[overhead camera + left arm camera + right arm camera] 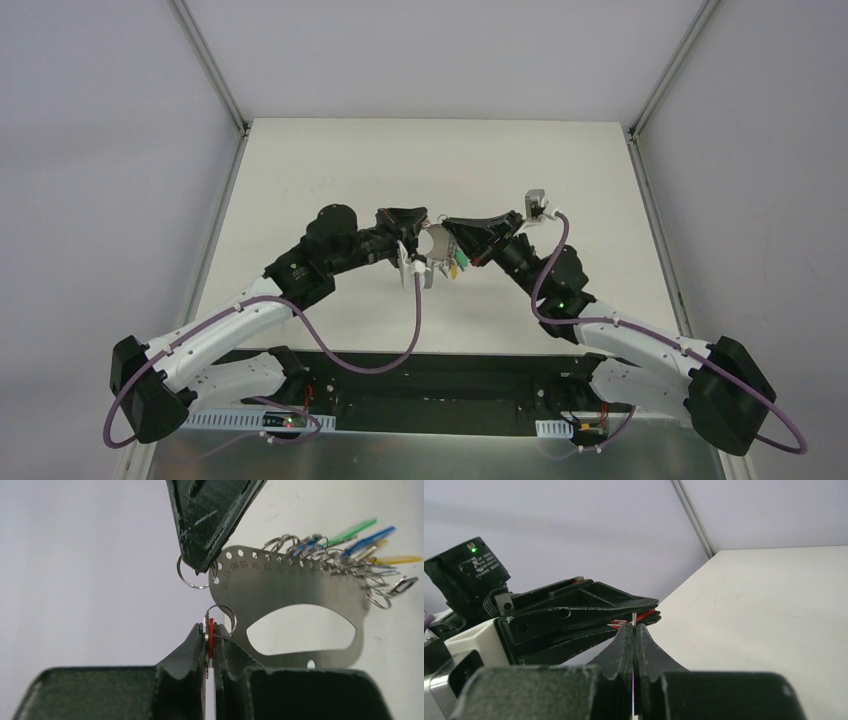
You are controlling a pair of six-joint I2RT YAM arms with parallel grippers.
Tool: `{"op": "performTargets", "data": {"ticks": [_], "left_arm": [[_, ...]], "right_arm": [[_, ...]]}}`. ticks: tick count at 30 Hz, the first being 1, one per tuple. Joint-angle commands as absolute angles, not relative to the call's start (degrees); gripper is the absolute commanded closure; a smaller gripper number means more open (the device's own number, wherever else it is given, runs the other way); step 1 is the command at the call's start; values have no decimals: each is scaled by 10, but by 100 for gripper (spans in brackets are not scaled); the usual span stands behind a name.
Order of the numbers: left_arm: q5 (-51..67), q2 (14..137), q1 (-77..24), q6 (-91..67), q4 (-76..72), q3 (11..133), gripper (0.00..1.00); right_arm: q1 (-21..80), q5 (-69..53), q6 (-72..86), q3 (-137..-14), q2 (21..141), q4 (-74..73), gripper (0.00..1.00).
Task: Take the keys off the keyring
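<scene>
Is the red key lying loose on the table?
No, the red key is pinched between the left fingers, held up right beside the keyring.

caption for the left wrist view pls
Left gripper clamps a red-tagged key ringed to the flat grey metal keyring, pinched from above by the right gripper; other coloured-tag keys bunch at right.

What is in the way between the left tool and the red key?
Nothing visible. The left tool is shut on the red key, whose small ring hangs from the keyring.
</scene>
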State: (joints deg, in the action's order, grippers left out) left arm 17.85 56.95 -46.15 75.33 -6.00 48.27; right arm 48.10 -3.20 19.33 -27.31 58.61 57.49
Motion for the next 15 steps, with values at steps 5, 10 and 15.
{"op": "performTargets", "data": {"ticks": [5,10,15], "left_arm": [[42,630,-451,487,-128,521,100],[-46,702,-450,280,-102,584,100],[-76,833,-450,81,20,720,100]], "right_arm": [[477,133,171,-263,475,458,100],[477,247,124,-280,353,235,100],[477,340,84,-323,267,64,100]]}}
